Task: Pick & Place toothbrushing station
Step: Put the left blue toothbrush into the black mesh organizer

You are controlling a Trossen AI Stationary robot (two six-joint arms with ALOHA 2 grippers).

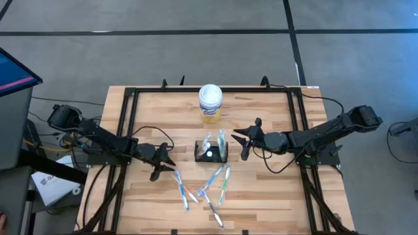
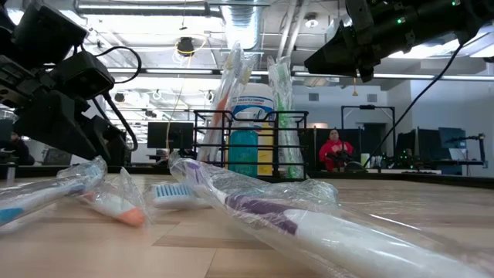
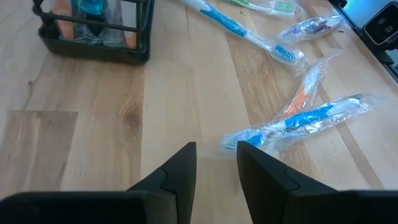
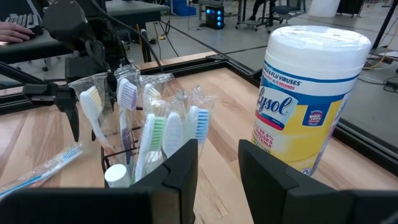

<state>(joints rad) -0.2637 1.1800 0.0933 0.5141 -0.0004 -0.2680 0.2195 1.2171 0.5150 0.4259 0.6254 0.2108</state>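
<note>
Butcher-block planks form the table you're working on, framed by black rails, with an open workshop of desks and monitors behind and a seated person in red far off in the low view. Your task's thing, the black wire-mesh toothbrushing station, sits near the table's centre, already stuffed with upright wrapped brushes, and a white Lysol wipes canister stands at its 12 o'clock, apart from it. Your right gripper hovers just beside the station at its 3 o'clock, jaws parted and empty; your left gripper waits at about 8 o'clock, jaws also parted with nothing between them, nose pointed at a blue wrapped toothbrush. Watch the risks: the station looks light and top-heavy, so a finger catching the crinkly wrappers instead of the wire could tip it or spill brushes. Closing on one thin wire may let it twist out. Loose wrapped toothbrushes lie scattered at its 6 o'clock, so dragging it low could snag them, and a wide swing toward 12 o'clock could knock the canister. Readable writing: "Lysol" in blue script on the yellow label, "COLD & FLU VIRUSES" only partly legible above it; the small box print I can't make out.
</note>
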